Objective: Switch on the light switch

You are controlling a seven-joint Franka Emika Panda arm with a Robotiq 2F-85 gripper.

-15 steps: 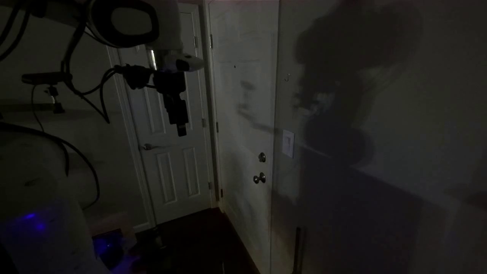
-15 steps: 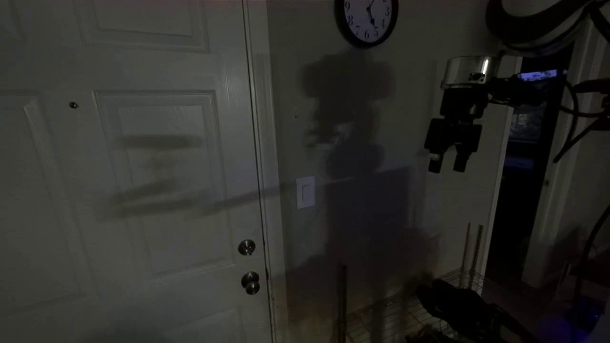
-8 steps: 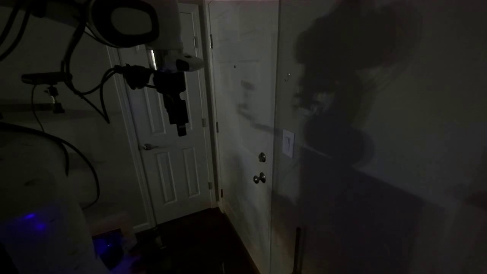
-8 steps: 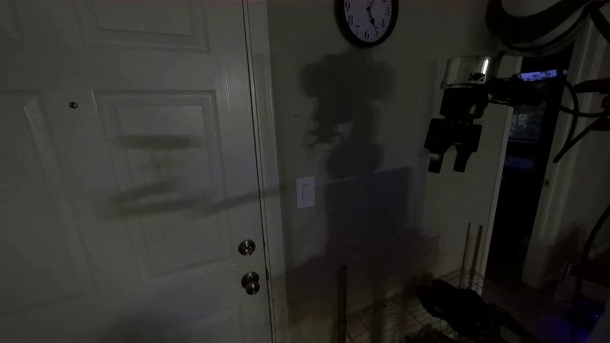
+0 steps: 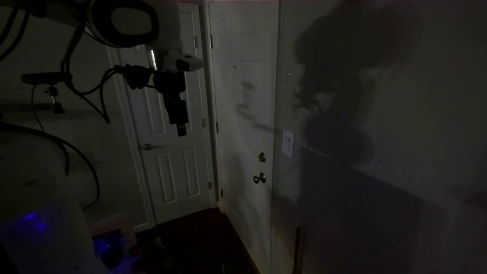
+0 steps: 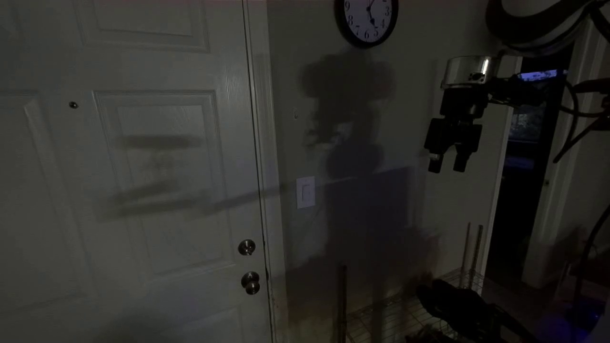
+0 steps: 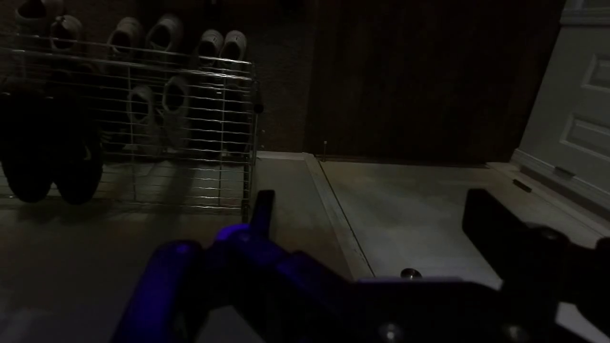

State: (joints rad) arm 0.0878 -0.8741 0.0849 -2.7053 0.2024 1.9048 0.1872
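Observation:
The light switch is a small white upright plate with a rocker on the wall beside the door, in both exterior views (image 5: 288, 144) (image 6: 306, 192). It does not show in the wrist view. My gripper (image 6: 447, 166) points down in the air, well apart from the switch and with its tips a little higher in the picture than the plate. In an exterior view it hangs to the left of the switch (image 5: 182, 131). In the wrist view the gripper (image 7: 371, 195) has its two fingers wide apart with nothing between them.
A white panelled door (image 6: 162, 190) with a deadbolt (image 6: 246, 247) and a knob (image 6: 250, 283) stands beside the switch. A wire rack (image 7: 176, 138) with shoes stands low along the wall. A clock (image 6: 366, 21) and a small hook (image 5: 287, 77) are on the wall above. The scene is dark.

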